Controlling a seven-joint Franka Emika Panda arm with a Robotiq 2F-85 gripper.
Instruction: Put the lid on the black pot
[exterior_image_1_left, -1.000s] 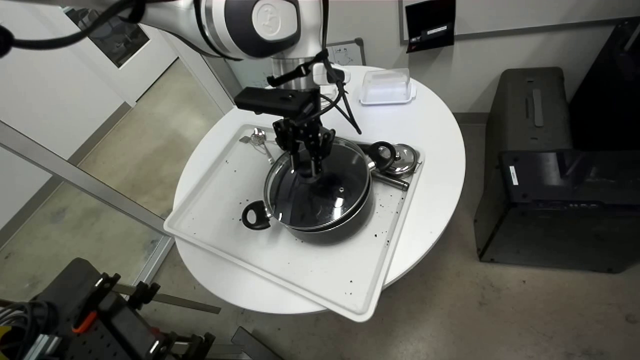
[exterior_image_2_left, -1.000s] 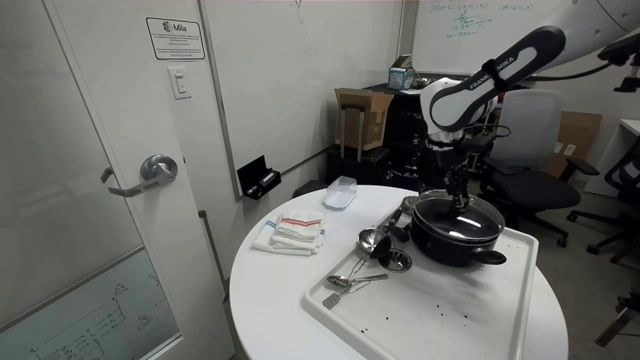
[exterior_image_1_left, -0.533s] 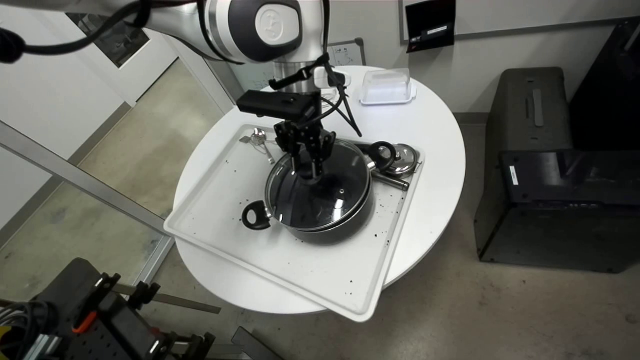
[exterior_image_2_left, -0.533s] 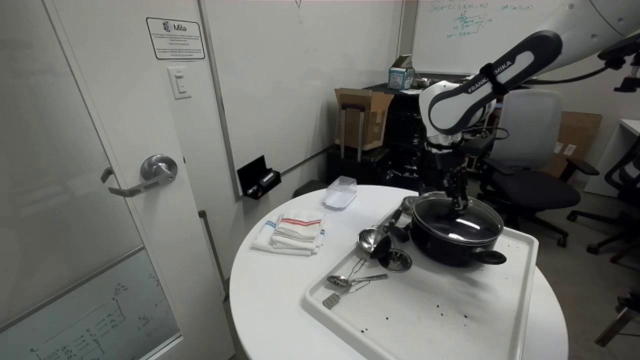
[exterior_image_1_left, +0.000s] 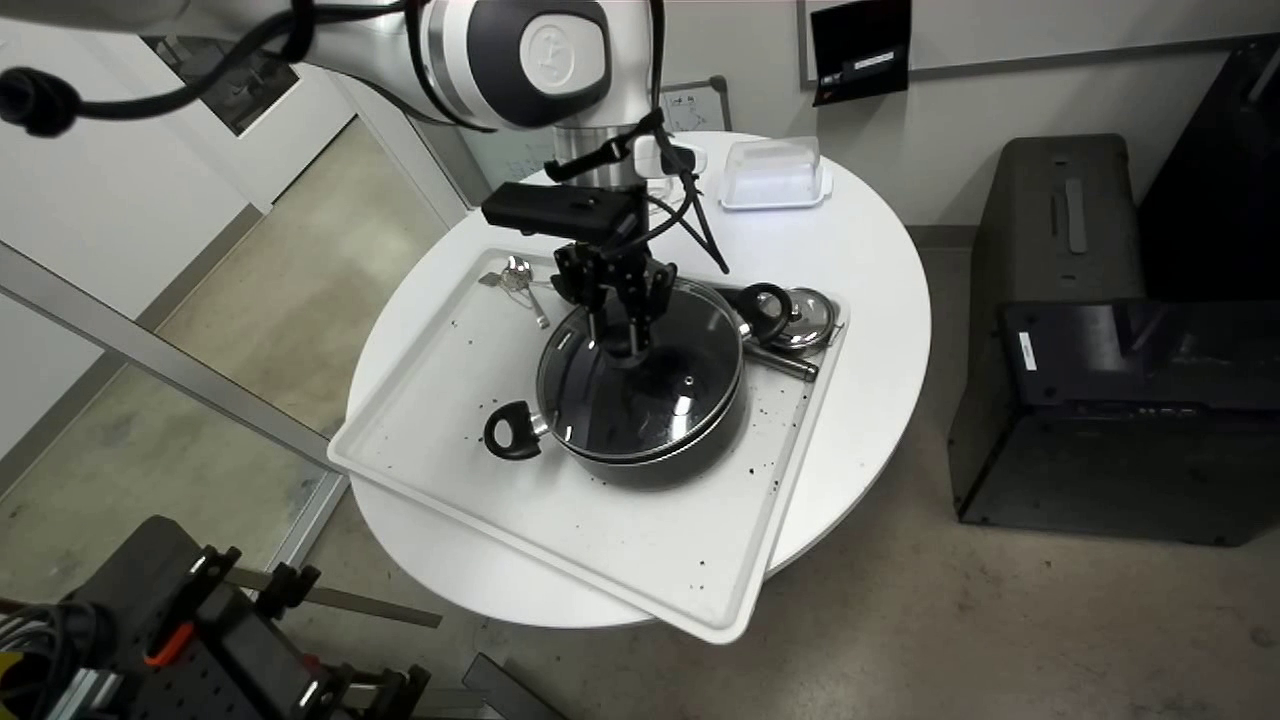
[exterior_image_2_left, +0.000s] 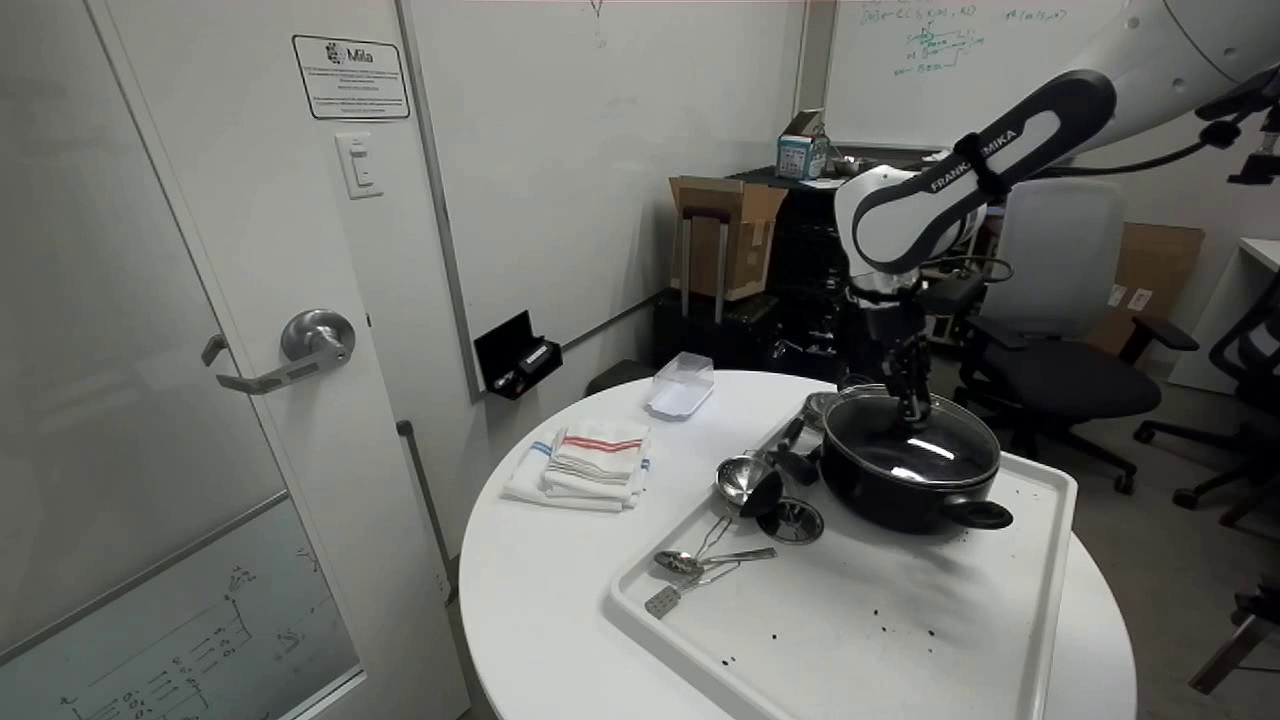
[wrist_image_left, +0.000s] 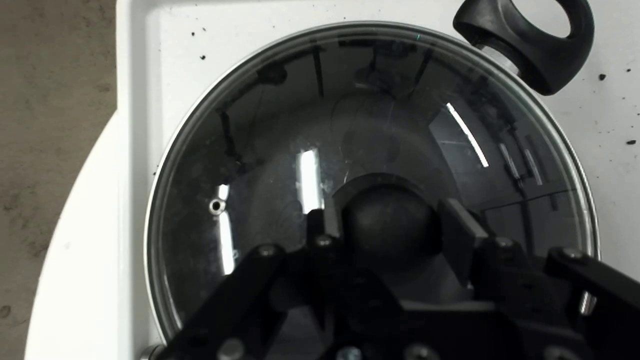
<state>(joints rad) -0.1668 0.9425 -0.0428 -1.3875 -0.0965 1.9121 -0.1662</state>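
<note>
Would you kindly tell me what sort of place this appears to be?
Probably a robotics lab or office room, judging by a written-on whiteboard, an office chair and a Franka robot arm.

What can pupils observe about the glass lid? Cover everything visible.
The lid is round and looks like clear glass, with a thin metal rim, a small ringed hole and a black centre knob. Its glossy surface carries bright reflections. It lies knob up, roughly level, over the black pot; whether fully seated is unclear. The tool appears to grip its knob.
</note>
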